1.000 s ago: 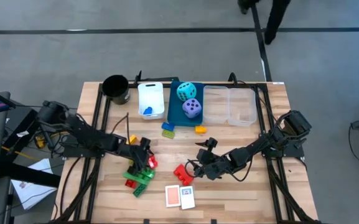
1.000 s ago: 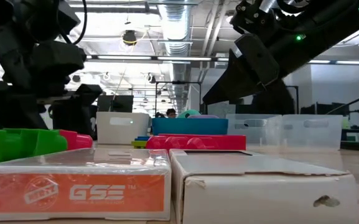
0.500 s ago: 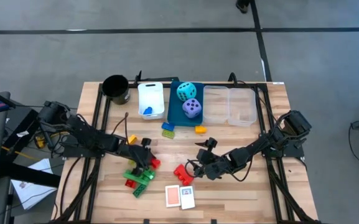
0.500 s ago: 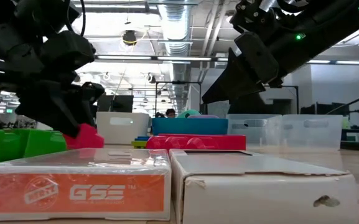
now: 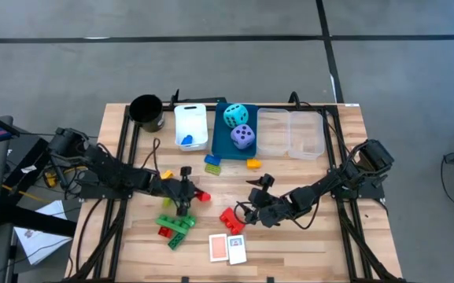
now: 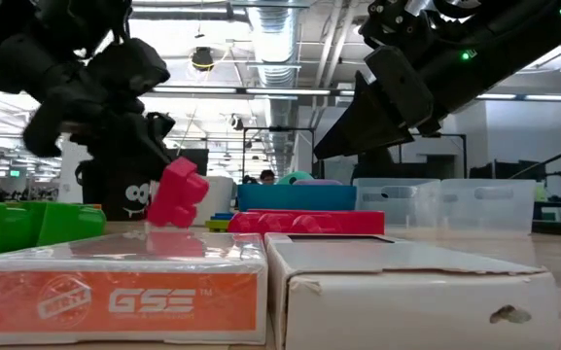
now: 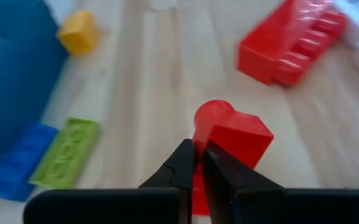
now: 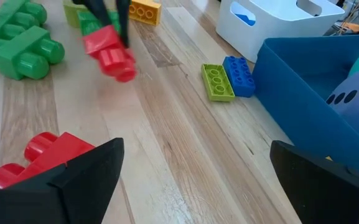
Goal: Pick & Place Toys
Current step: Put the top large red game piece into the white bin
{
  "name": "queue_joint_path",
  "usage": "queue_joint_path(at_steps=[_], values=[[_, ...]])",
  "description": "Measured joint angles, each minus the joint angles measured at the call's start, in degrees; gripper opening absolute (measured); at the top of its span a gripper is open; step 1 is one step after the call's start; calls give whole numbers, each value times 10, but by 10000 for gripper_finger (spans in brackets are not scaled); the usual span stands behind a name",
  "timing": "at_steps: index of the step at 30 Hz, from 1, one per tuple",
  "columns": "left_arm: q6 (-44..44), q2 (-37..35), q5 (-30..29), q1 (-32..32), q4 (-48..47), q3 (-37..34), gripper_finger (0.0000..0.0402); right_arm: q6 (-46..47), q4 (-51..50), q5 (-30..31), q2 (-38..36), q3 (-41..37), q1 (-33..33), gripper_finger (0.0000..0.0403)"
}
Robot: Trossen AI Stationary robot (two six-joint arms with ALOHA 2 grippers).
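Left of the high view's centre, the left gripper [image 5: 186, 194] has its jaws pinched nearly together on a small red brick [image 5: 201, 196], which it holds clear of the worktop [image 5: 321, 236]; the low view shows that brick [image 6: 176, 192] hanging tilted in the air at left centre, and in the left wrist view the two dark fingers [image 7: 182, 167] clamp its near edge. Just below it in the high view lie the green bricks [image 5: 175, 227], with a larger red brick [image 5: 230, 218] to the lower right. The right gripper [image 5: 250, 209], right of centre, stands with its jaws spread wide and nothing between them, hovering beside that larger red brick. The two cards [image 5: 227, 248] lie at bottom centre, and the cyan die [image 5: 235, 115] and purple die [image 5: 243, 137] sit in the blue bin [image 5: 221, 146] at upper centre.
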Motion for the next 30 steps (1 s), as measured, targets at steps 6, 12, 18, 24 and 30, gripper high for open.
queue_joint_path(at_steps=[6, 12, 18, 24, 30], values=[[59, 0, -92, 23, 35, 0, 6, 5, 0, 0, 0, 0, 0, 397], [166, 0, -269, 67, 126, 0, 3, 5, 2, 0, 0, 0, 1, 397], [237, 0, -297, 149, 219, 0, 4, 5, 1, -6, 0, 0, 1, 397], [236, 0, -307, 245, 223, 0, 14, 5, 1, -27, 0, 0, 2, 397], [172, 0, -303, 298, 221, 0, 36, 15, 0, -27, 0, 0, 2, 397]])
